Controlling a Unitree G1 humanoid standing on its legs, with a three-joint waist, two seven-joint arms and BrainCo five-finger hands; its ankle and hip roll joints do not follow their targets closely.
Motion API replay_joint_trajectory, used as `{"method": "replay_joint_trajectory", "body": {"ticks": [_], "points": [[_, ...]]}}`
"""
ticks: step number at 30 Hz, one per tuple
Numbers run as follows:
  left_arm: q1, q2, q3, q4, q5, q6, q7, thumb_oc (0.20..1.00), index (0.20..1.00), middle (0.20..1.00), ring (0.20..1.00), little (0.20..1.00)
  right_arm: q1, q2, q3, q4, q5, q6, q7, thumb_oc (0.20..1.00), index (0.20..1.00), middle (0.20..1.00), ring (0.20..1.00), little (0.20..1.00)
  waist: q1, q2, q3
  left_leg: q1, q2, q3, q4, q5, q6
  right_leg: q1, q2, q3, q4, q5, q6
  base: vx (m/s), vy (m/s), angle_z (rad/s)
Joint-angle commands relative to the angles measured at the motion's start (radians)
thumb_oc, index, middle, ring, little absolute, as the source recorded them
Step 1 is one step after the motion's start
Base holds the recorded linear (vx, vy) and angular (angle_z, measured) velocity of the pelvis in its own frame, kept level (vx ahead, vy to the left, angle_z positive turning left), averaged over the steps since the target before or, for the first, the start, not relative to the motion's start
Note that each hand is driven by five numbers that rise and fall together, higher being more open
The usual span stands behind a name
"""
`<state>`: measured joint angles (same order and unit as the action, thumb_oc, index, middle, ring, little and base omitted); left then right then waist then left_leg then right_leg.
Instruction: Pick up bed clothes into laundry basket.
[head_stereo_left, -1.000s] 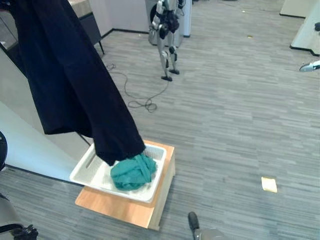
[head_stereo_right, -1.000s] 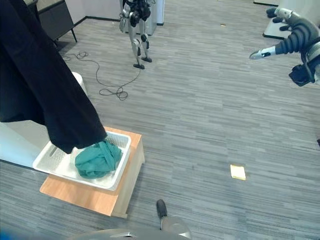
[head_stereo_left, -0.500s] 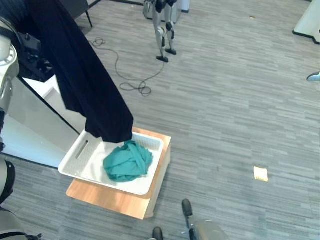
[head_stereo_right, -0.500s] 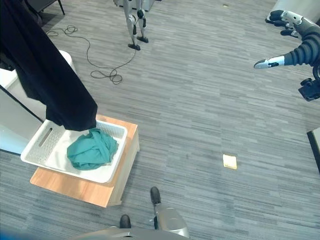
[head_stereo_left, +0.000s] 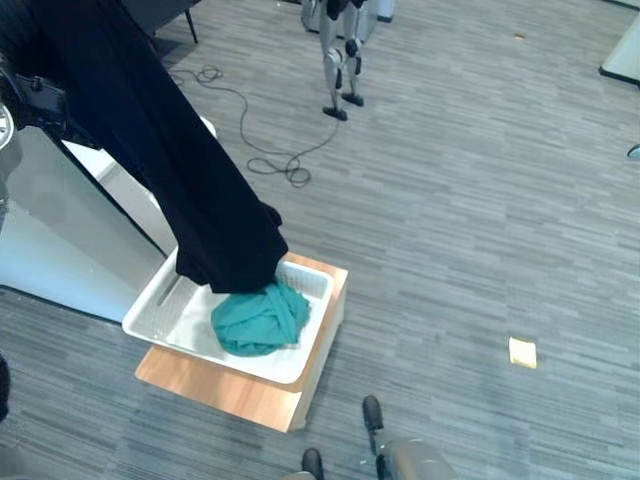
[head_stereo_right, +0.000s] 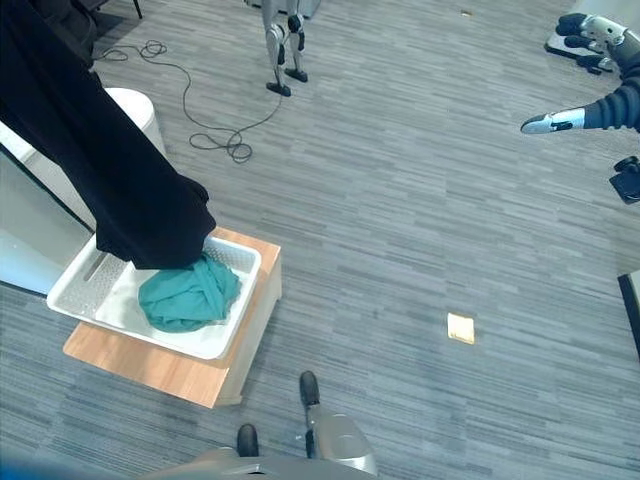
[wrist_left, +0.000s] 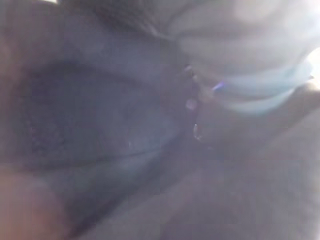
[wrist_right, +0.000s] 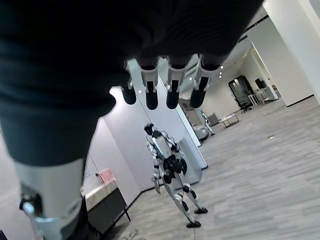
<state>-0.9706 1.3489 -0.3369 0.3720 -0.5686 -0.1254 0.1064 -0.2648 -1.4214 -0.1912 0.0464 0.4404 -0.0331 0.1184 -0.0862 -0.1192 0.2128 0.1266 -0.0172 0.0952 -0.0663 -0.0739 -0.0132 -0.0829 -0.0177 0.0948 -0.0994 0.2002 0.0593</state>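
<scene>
Currently hanging over white basket (head_stereo_left: 170, 305): dark cloth (head_stereo_left: 170, 170), lower end touching green cloth (head_stereo_left: 260, 318) inside. Left robot hand grip: closed on the dark cloth. Right robot hand (head_stereo_right: 600, 105) raised aside, fingers straight, empty.

The robot's right hand (head_stereo_right: 558, 121) has a row of slim silver fingers (wrist_right: 171, 80) that end in rounded dark tips, and a dark ribbed cover (wrist_right: 150, 30) of matte material wraps its back and wrist.
</scene>
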Motion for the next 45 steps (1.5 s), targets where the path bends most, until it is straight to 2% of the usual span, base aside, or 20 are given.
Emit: {"method": "replay_joint_trajectory", "body": {"ticks": [1, 4, 10, 15, 23, 30, 36, 42, 45], "points": [[0.019, 0.071, 0.092, -0.054, 0.005, -0.093, 0.039, 0.2, 0.2, 0.2, 0.2, 0.2, 0.011, -0.005, -0.099, 0.017, 0.013, -0.042, -0.014, 1.0, 1.0, 1.0, 1.0, 1.0, 0.031, 0.038, -0.041, -0.066, 0.03, -0.009, -0.021, 0.081, -0.019, 0.07, -0.045, -0.028, 0.012, -0.13, 0.1, 0.01, 0.006, 0.03], [0.101, 0.097, 0.149, -0.132, 0.002, -0.098, 0.018, 0.2, 0.2, 0.2, 0.2, 0.2, 0.016, -0.004, -0.111, 0.019, 0.014, -0.042, -0.012, 1.0, 1.0, 1.0, 1.0, 1.0, 0.04, 0.043, -0.032, -0.071, 0.029, -0.014, -0.02, 0.083, -0.018, 0.064, -0.047, -0.03, 0.013, -0.128, 0.1, -0.02, 0.013, 0.04], [0.119, 0.12, 0.141, -0.193, 0.006, -0.101, 0.002, 0.2, 0.2, 0.2, 0.2, 0.2, -0.039, -0.018, -0.088, 0.023, 0.019, -0.052, -0.027, 1.0, 1.0, 1.0, 1.0, 1.0, 0.041, 0.047, -0.012, -0.08, 0.029, -0.018, -0.019, 0.089, -0.017, 0.058, -0.047, -0.033, 0.014, -0.123, 0.099, -0.02, 0.003, 0.03], [0.174, 0.115, 0.178, -0.244, 0.015, -0.103, 0.002, 0.2, 0.2, 0.2, 0.2, 0.2, -0.06, -0.007, -0.073, 0.025, 0.017, -0.055, -0.034, 1.0, 1.0, 1.0, 1.0, 1.0, 0.048, 0.041, -0.002, -0.087, 0.029, -0.02, -0.017, 0.092, -0.017, 0.054, -0.047, -0.032, 0.014, -0.121, 0.098, -0.01, -0.001, 0.03], [0.319, 0.071, 0.226, -0.275, 0.01, -0.082, -0.052, 0.2, 0.2, 0.2, 0.2, 0.2, -0.078, 0.027, -0.043, 0.011, 0.007, -0.047, -0.031, 1.0, 1.0, 1.0, 1.0, 1.0, 0.049, 0.039, 0.022, -0.095, 0.028, -0.019, -0.014, 0.094, -0.015, 0.045, -0.045, -0.031, 0.015, -0.117, 0.095, 0.0, 0.0, 0.0], [0.396, 0.007, 0.186, -0.239, -0.012, -0.046, -0.12, 0.2, 0.2, 0.2, 0.2, 0.2, -0.106, 0.062, 0.01, -0.011, -0.001, -0.039, -0.02, 1.0, 1.0, 1.0, 1.0, 1.0, 0.039, 0.039, 0.038, -0.099, 0.028, -0.014, -0.011, 0.097, -0.014, 0.037, -0.043, -0.026, 0.016, -0.112, 0.092, 0.0, -0.001, -0.02], [0.485, -0.02, 0.149, -0.243, 0.071, 0.001, -0.195, 0.2, 0.2, 0.2, 0.2, 0.2, -0.091, 0.078, 0.018, -0.065, -0.002, -0.032, 0.002, 1.0, 1.0, 1.0, 1.0, 1.0, 0.033, 0.036, 0.044, -0.1, 0.029, -0.007, -0.011, 0.095, -0.012, 0.031, -0.041, -0.02, 0.016, -0.108, 0.092, 0.0, 0.0, -0.01], [0.69, 0.032, 0.257, -0.357, 0.243, 0.012, -0.272, 0.2, 0.2, 0.2, 0.2, 0.2, 0.01, 0.082, -0.086, -0.123, 0.008, -0.043, 0.03, 1.0, 1.0, 1.0, 1.0, 1.0, 0.033, 0.036, 0.036, -0.094, 0.03, -0.001, -0.013, 0.089, -0.012, 0.031, -0.041, -0.016, 0.015, -0.111, 0.093, 0.01, -0.002, -0.03], [0.774, 0.029, 0.289, -0.377, 0.275, 0.018, -0.309, 0.2, 0.2, 0.2, 0.2, 0.2, 0.03, 0.086, -0.105, -0.137, 0.008, -0.046, 0.038, 1.0, 1.0, 1.0, 1.0, 1.0, 0.036, 0.038, 0.035, -0.092, 0.029, 0.0, -0.014, 0.088, -0.012, 0.033, -0.041, -0.015, 0.016, -0.113, 0.093, 0.01, 0.003, -0.04]]}}
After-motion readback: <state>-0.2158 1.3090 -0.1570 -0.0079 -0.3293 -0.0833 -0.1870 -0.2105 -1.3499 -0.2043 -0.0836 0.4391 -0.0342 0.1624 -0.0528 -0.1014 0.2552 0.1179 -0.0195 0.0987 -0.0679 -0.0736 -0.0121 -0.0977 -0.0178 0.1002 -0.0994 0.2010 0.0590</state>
